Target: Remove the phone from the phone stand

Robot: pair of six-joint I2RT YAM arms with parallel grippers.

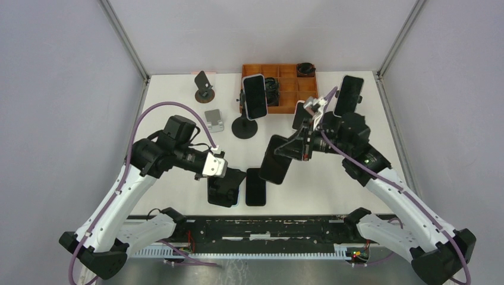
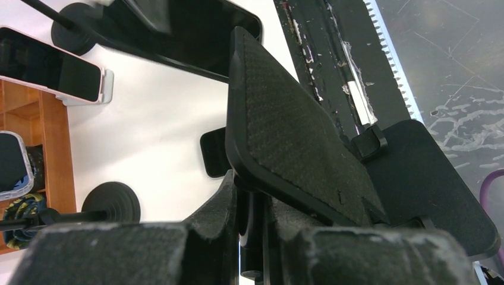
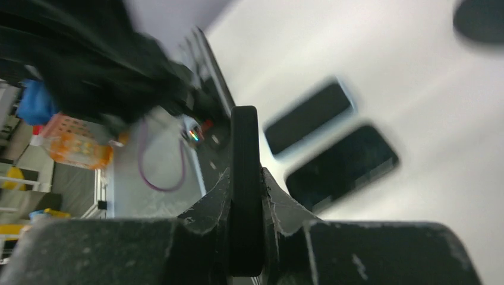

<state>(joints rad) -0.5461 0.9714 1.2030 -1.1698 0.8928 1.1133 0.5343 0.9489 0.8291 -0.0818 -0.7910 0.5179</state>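
Note:
My right gripper (image 1: 295,148) is shut on a black phone (image 1: 274,160) and holds it tilted above the table's middle. In the right wrist view the phone (image 3: 244,148) stands edge-on between the fingers (image 3: 208,202). My left gripper (image 1: 229,177) is shut on the stem of a black phone stand (image 1: 222,191) near the front edge. In the left wrist view the stand's textured plate (image 2: 291,136) rises bare over the fingers (image 2: 220,208), and its base (image 2: 428,178) lies to the right. Phone and stand are apart.
Another black phone (image 1: 255,186) lies flat beside the stand. A phone on a round-based stand (image 1: 255,98) stands at the back centre and another (image 1: 349,95) at the back right. There is also an orange tray (image 1: 285,71), a small empty stand (image 1: 204,86) and a grey block (image 1: 214,120).

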